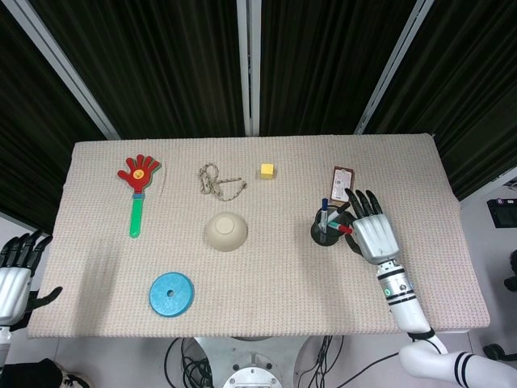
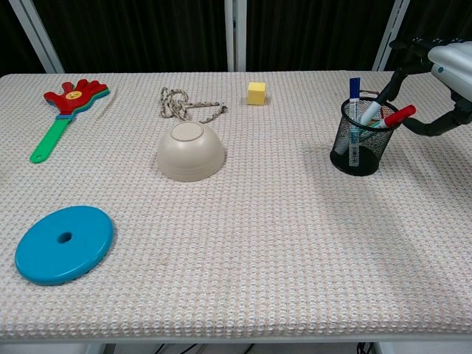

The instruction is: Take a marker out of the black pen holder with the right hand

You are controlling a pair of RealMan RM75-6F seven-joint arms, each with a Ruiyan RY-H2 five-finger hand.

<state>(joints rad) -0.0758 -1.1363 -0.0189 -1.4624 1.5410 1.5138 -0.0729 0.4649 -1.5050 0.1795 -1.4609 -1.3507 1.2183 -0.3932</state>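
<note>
The step in hand is the approach. The right robot hand [image 1: 373, 233] hovers just right of the black wire-mesh pen holder [image 2: 361, 138], fingers spread and holding nothing, its fingertips [image 2: 406, 46] reaching over the far right of the rim. No marker is gripped yet.

The next move, by this reading, calls for bringing thumb and a finger around one marker's cap, pinching it, then lifting straight up so the light holder does not tip or drag.

The holder stands upright on the right part of the beige woven worktop [image 2: 280, 243]. Several markers lean in it: a red-capped marker [image 2: 400, 115] tilting right toward the hand, a black-capped marker [image 2: 386, 92] behind it, and a blue-capped marker [image 2: 354, 90] nearly upright on the left. The red one looks nearest to the fingers.

The left robot hand [image 1: 14, 273] hangs off the worktop's near left edge, fingers apart and empty.
</note>
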